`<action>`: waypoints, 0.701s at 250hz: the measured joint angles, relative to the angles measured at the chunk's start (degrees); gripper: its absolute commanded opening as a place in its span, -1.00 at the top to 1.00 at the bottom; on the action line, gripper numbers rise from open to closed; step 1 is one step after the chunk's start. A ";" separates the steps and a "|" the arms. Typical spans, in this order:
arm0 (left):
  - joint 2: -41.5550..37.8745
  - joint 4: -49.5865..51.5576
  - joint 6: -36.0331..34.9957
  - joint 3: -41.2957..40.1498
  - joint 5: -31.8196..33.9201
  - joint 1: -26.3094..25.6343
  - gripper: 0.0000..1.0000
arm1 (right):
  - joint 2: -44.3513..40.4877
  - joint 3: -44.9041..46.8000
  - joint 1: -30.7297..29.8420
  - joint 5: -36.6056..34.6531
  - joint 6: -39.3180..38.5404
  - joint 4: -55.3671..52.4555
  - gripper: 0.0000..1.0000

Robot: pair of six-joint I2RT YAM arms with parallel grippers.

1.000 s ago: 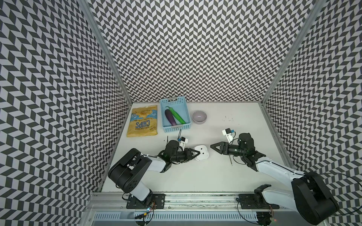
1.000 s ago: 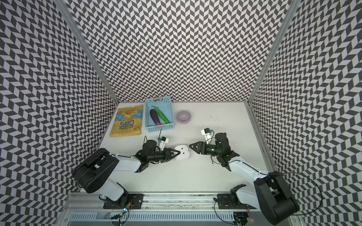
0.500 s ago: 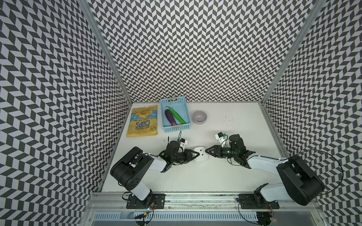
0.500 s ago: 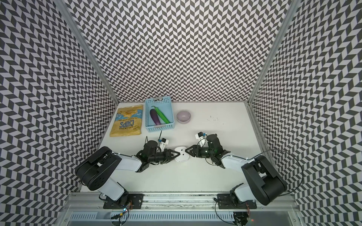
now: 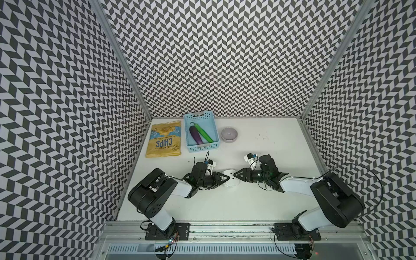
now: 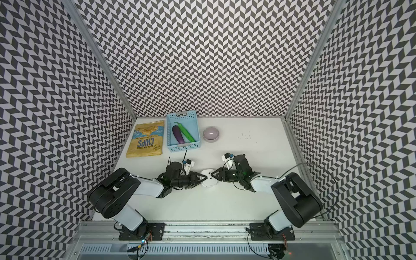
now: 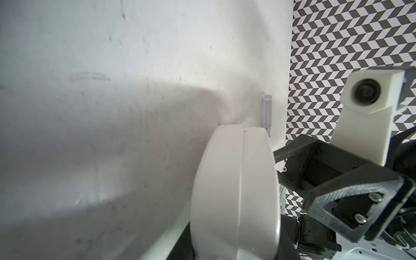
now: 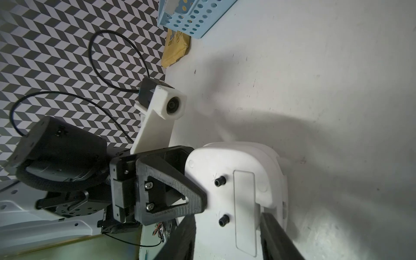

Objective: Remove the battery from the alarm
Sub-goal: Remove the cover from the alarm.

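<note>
Top views both place the left gripper (image 5: 225, 179) left of centre on the near half of the table (image 5: 258, 202). It is clamped narrowly on the alarm (image 5: 230, 185), one finger (image 8: 180, 193) lying across its white back. Just right of the alarm, at its edge, the right gripper (image 5: 236, 180) stands part open. Its fingers (image 8: 276, 234) are apart either side of the long back panel (image 8: 245, 213), gripping nothing.

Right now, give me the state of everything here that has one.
alarm, back up, gripped by left jaws.
battery cover, appears closed.
left jaws, shut on alarm.
right jaws, part open, astride the cover.
lilac bowl, upright, empty.
blue basket, holding aubergine and green vegetable.
chips bag, flat.
screwdriver, lying loose.
</note>
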State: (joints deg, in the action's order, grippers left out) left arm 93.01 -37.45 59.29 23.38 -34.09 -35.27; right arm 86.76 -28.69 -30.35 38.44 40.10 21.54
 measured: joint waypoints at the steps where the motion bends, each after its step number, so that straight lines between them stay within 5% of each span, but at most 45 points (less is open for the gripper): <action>1: 0.00 0.00 0.00 0.00 0.00 0.00 1.00 | 0.02 0.00 0.00 -0.02 0.00 0.00 0.01; 90: 0.02 0.09 0.42 0.07 0.15 0.00 1.00 | 1.01 -0.42 -0.50 -0.66 0.55 1.14 0.02; 175: -0.02 0.81 0.42 0.13 0.22 0.04 1.00 | 1.49 3.48 0.17 1.49 11.78 10.91 0.04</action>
State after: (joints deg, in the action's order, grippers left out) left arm 92.99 -36.64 59.70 23.51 -33.87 -35.22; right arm 88.25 -25.21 -30.17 39.92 51.88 32.45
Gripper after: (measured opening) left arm 0.374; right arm 0.481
